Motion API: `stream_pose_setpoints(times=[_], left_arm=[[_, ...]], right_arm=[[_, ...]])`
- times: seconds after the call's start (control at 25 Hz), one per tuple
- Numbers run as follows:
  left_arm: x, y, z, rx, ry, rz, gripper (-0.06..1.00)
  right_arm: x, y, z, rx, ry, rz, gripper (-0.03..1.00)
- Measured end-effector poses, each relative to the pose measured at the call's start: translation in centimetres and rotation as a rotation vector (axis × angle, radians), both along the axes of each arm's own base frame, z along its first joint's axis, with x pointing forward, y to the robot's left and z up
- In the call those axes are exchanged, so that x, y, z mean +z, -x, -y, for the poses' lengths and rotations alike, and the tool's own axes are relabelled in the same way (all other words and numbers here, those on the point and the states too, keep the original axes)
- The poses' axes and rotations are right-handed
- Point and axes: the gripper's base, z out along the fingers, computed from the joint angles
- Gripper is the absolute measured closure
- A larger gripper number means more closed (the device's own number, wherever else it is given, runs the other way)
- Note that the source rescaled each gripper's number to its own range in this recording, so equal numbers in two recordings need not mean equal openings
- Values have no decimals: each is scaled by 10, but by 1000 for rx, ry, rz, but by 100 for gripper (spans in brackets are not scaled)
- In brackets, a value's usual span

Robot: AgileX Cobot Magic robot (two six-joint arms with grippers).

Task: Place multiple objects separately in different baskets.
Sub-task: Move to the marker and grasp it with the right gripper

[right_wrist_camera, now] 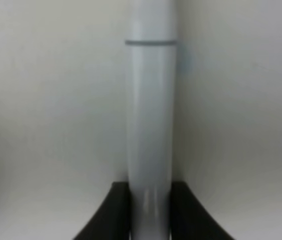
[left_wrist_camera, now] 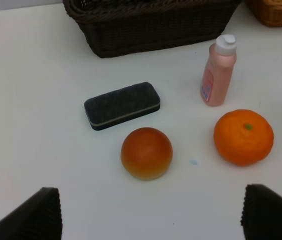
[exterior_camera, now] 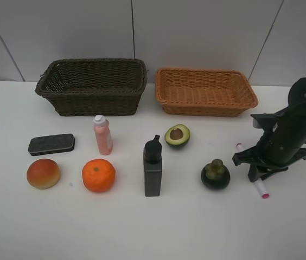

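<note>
My right claw (right_wrist_camera: 150, 200) is clamped across the marker (exterior_camera: 260, 187), right of frame in the high view; probably light, stiff, slick (may swivel), so mid-barrel suits.

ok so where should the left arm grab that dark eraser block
Probably across its middle, straight down from above. The eraser block lies flat and low on the table, so its sides offer little to catch, but its two long edges run parallel and close together. The peach-coloured fruit sits near one long edge yet apart from it, leaving room for a finger.
</note>
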Motion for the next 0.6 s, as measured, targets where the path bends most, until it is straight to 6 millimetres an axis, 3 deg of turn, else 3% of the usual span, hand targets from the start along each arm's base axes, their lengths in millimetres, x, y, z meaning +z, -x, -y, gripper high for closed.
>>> stream_pose_setpoints(times=[0.6], left_arm=[[0,0,0,0,0,0,10]], right_arm=[[3,1,0,0,1,-8,95]])
